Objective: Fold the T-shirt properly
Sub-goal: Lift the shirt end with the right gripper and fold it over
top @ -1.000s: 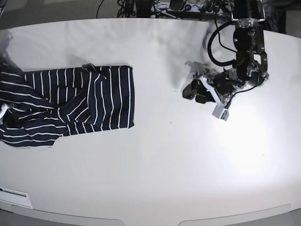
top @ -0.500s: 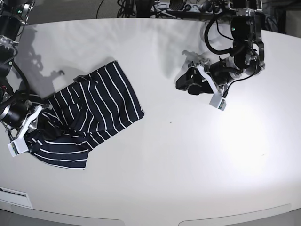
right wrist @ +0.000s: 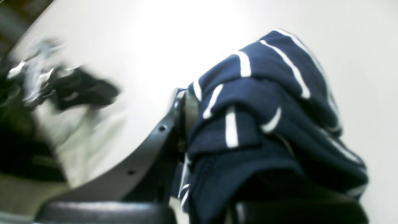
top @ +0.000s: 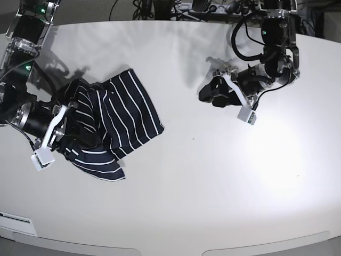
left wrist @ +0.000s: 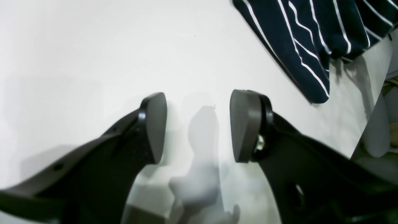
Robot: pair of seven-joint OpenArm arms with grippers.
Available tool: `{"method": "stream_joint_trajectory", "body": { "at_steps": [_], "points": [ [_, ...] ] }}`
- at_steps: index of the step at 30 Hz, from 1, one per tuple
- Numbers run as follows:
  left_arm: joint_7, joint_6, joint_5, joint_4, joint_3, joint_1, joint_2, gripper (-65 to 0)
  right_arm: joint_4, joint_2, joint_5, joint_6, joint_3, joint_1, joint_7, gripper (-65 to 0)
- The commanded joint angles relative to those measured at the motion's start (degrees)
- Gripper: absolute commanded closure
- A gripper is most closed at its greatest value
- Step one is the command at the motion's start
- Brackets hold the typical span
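White table, T-shirt now more bunched

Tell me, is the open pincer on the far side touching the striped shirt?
Apart. In the left wrist view, the left pincer stands open over bare table, with the shirt lying clear of its tips.

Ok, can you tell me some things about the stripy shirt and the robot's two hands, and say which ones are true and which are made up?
1. The right gripper is clamped on the T-shirt. True.
2. The left gripper holds a sleeve. False: its jaws are apart with nothing between them.
3. The T-shirt lies flat and neatly folded. False: it is bunched up.
4. The T-shirt has thin white stripes. True.
5. Both grippers touch the T-shirt. False: the left one is apart from it, over the table.
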Motion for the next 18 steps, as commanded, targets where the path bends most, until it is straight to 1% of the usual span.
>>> {"method": "stream_joint_trajectory", "body": {
  "at_steps": [1,3,9,12,15,18],
  "points": [
    [-0.3,0.0,-0.2,0.6,0.0,-0.2,-0.3,-34.5,0.8,0.9,3.8,0.8,0.4,1.2,0.0,0.0],
    [-0.3,0.0,-0.2,0.6,0.0,-0.2,-0.3,-34.5,0.8,0.9,7.9,1.7,0.4,1.2,-2.6,0.0],
    [-0.3,0.0,-0.2,0.6,0.0,-0.2,-0.3,-34.5,0.8,0.8,7.9,1.9,-0.5,1.2,-2.7,0.0],
    [-0.5,0.0,-0.2,0.6,0.0,-0.2,-0.3,-34.5,0.8,0.8,7.9,2.2,-4.4,1.1,-2.7,0.0],
    [-0.5,0.0,-0.2,0.6,0.0,-0.2,-0.1,-34.5,0.8,0.8,7.9,2.7,-9.9,0.3,-2.7,0.0],
    [-0.7,0.0,-0.2,0.6,0.0,-0.2,0.0,-34.5,0.7,-0.1,7.9,3.2,-15.8,0.1,-2.7,0.0]
  ]
}}
